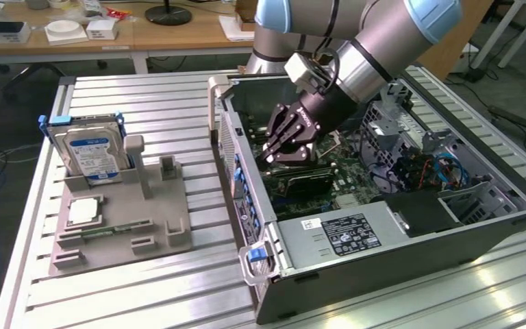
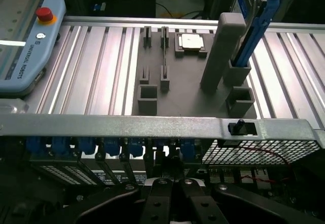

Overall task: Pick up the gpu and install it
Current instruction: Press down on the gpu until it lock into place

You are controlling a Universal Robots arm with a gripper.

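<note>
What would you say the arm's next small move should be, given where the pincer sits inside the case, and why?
Probably a gentle press straight down, then release. The pincer is shut and low inside the open computer case, right above a dark card that looks like the gpu lying along the motherboard. The grey holder outside carries no such card. Whether the card is fully seated cannot be told.

Even overhead light, bright glare streaks on the aluminium table [image 2: 101, 66], murky shadow inside the case [image 1: 409, 205].

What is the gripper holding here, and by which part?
The gripper is shut inside the computer case, just above the gpu; whether it grips the card's top edge cannot be told.
</note>
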